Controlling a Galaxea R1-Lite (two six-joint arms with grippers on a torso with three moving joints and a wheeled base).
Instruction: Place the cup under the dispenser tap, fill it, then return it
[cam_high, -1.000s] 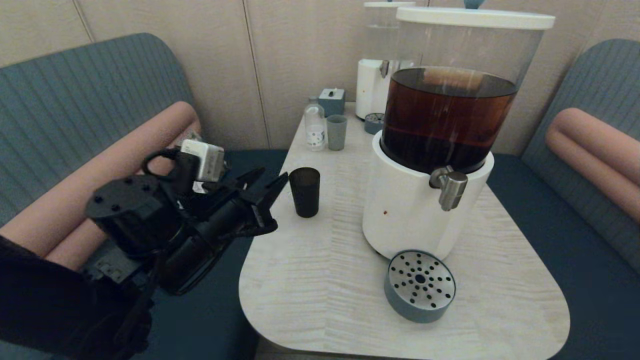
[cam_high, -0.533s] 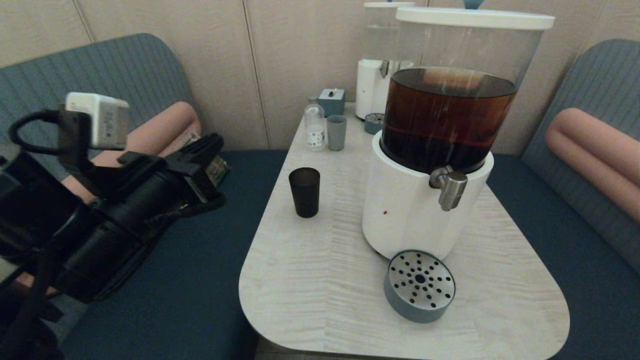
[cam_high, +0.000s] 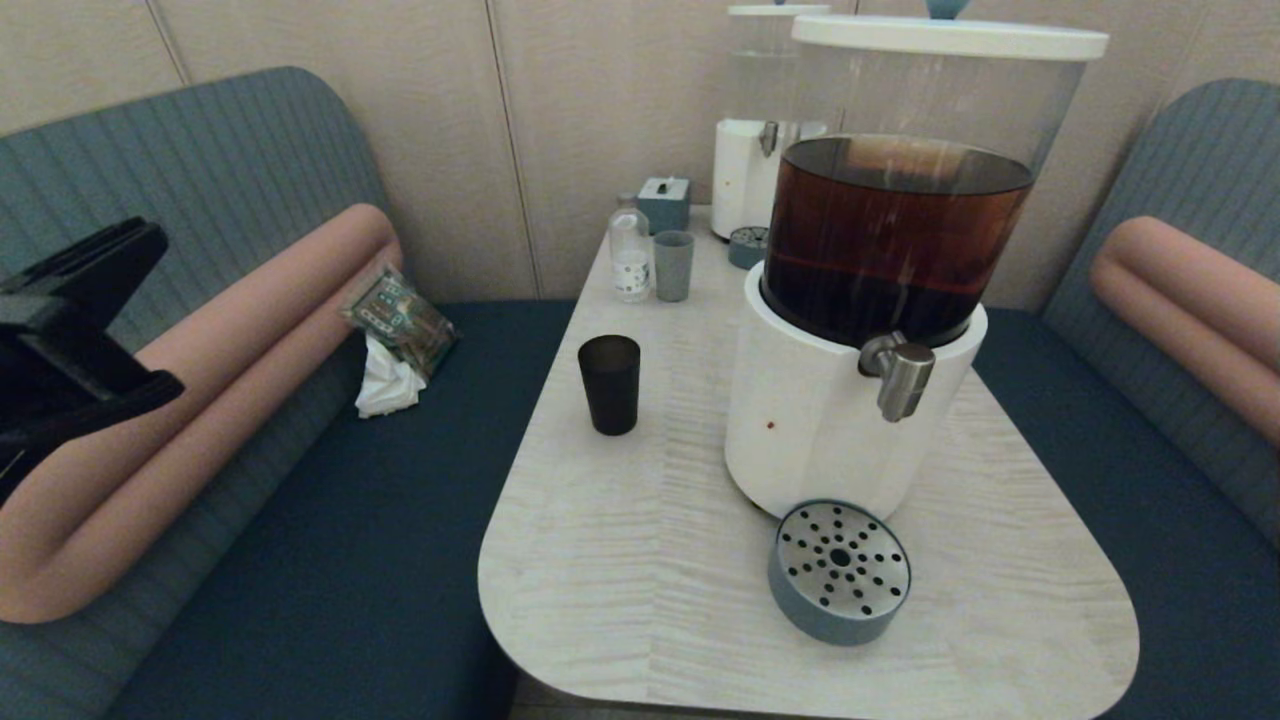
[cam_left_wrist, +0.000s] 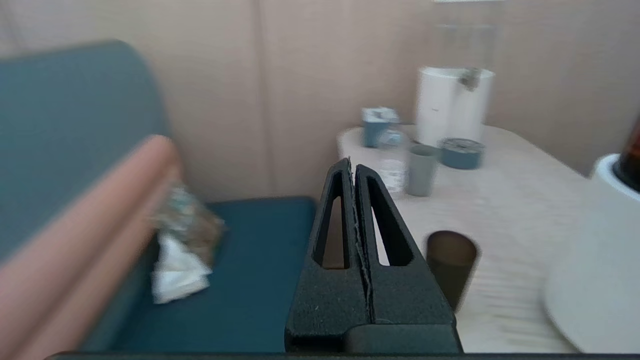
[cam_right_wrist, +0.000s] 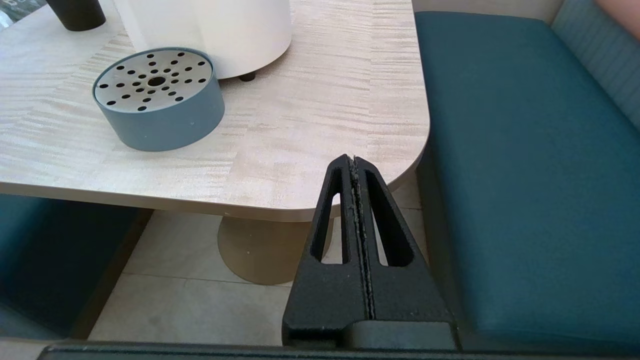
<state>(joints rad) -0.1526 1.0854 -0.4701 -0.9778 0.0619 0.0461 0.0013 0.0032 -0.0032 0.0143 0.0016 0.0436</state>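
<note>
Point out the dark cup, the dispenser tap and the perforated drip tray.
dark cup (cam_high: 609, 385), head view, side wall.
dispenser tap (cam_high: 903, 378), head view, steel spout.
perforated drip tray (cam_high: 839, 553), head view, perforated metal top.

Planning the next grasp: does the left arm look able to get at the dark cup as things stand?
Probably yes. The cup stands alone near the table's left edge, nothing between it and the left gripper, which is shut and off over the bench, so it must open first.

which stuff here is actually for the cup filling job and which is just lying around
For the job:
- dark cup, standing on the table
- steel tap of the tea dispenser
- left gripper, shut, empty

Just lying about:
- grey-blue tumbler
- small bottle
- drip tray
- far clear dispenser
- wrapper and tissue on the bench
</note>
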